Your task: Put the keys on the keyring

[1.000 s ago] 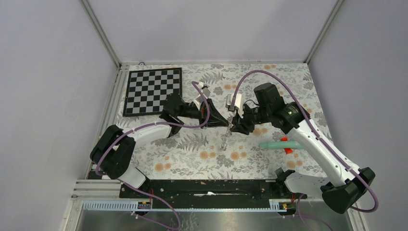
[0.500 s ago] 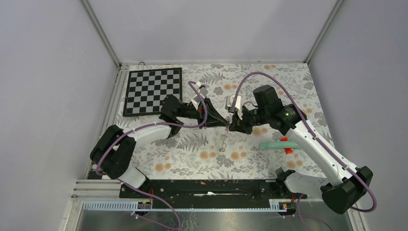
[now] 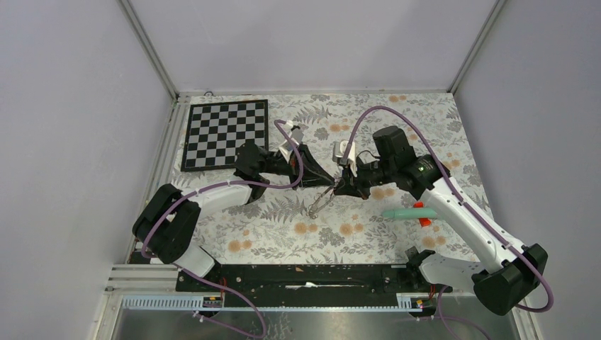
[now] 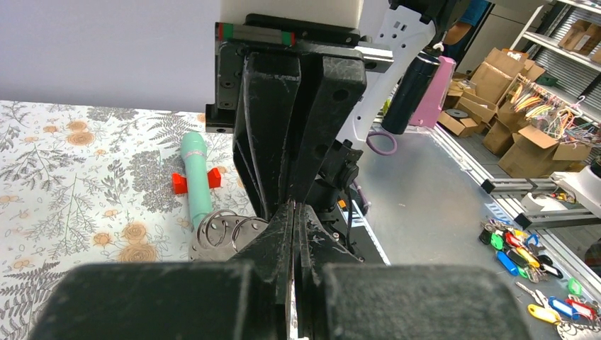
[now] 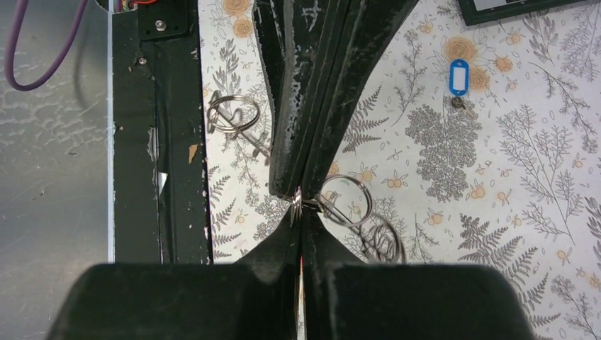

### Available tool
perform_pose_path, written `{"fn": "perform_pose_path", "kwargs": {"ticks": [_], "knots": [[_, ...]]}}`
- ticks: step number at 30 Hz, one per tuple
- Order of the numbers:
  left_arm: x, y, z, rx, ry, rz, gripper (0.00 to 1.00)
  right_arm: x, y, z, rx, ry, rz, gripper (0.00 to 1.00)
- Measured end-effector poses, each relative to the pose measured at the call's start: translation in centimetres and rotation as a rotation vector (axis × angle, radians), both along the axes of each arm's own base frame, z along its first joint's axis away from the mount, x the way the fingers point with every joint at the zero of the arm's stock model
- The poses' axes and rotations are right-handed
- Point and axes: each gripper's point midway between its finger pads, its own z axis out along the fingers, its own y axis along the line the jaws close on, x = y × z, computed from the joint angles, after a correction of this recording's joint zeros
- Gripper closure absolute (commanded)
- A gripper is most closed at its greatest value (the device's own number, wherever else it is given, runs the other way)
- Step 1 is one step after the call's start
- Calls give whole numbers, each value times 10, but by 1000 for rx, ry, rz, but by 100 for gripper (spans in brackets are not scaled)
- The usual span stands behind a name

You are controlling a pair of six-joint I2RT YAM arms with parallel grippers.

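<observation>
The keyring (image 3: 319, 202) is a bunch of linked wire rings with a flat grey part, hanging above the mat between both grippers. My left gripper (image 3: 332, 182) and right gripper (image 3: 340, 185) meet tip to tip, both shut on its top edge. In the right wrist view my right gripper (image 5: 298, 205) pinches a metal edge, and the rings (image 5: 346, 200) hang beside it. In the left wrist view my left gripper (image 4: 294, 207) is shut, with the rings (image 4: 223, 230) to its left. The blue-tagged key (image 5: 458, 76) lies on the mat. The black-tagged key is out of view.
A teal stick (image 3: 407, 212) with a red piece (image 3: 424, 221) lies on the mat right of centre, and also shows in the left wrist view (image 4: 195, 177). The chequered board (image 3: 225, 133) lies at the back left. A black rail (image 3: 305, 276) runs along the near edge.
The hanging rings have swung from straight down to slanting down-left. Both grippers have barely moved; the right one has closed, and both are now shut tip to tip.
</observation>
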Motion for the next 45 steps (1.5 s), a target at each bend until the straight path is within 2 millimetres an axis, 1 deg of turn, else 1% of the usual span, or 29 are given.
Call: {"fn": "perform_pose_path", "kwargs": {"ticks": [2, 6, 19, 28, 41, 45], "knots": [[-1, 0, 2, -6, -1, -3, 100, -1, 1, -2, 5, 4, 5, 100], [-2, 2, 3, -13, 3, -6, 100, 0, 2, -1, 14, 0, 7, 100], [-3, 3, 2, -17, -12, -8, 100, 0, 1, -1, 7, 1, -5, 100], [-2, 2, -11, 20, -39, -15, 100, 0, -4, -1, -13, -1, -21, 100], [0, 3, -16, 37, -66, -3, 100, -3, -8, -4, -34, -3, -8, 100], [3, 3, -25, 65, -70, 8, 100, -3, -13, -8, -61, -7, -18, 100]]}}
